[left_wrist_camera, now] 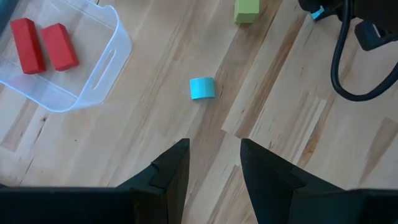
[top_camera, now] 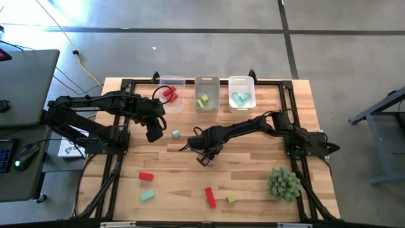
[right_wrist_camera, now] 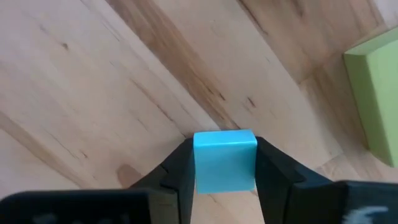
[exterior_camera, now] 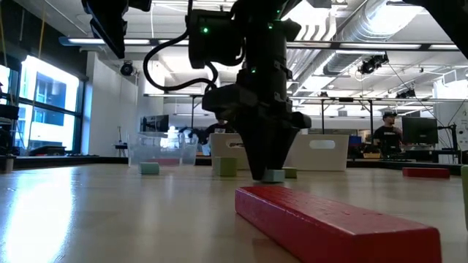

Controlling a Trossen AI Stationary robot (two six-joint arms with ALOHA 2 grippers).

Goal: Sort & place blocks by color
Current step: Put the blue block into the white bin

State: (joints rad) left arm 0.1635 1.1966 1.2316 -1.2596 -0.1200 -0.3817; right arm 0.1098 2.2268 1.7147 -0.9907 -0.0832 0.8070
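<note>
The wooden table [top_camera: 253, 190] carries three bins [top_camera: 206, 93] along its 12 o'clock edge: red blocks in the left bin [top_camera: 169, 95], yellow-green in the middle, teal in the right bin [top_camera: 241, 93]. A fake plant [top_camera: 283, 183] stands toward 4 o'clock.

The right gripper [top_camera: 204, 158] is down at the table's centre, its fingers pressed on either side of a small teal block [right_wrist_camera: 224, 160] that appears to sit on the wood. A yellow-green block [right_wrist_camera: 376, 99] lies just beside it. The left gripper [top_camera: 155, 134] hangs at about 10 o'clock with nothing between its parted fingers; another teal cube [left_wrist_camera: 202, 88] lies ahead of it.

Loose blocks remain toward 6 and 7 o'clock, including a red bar [top_camera: 210, 197].

To do this step well, the grip should firm up squarely before rising straight, clear of the yellow-green neighbour, then travel toward the right bin.
</note>
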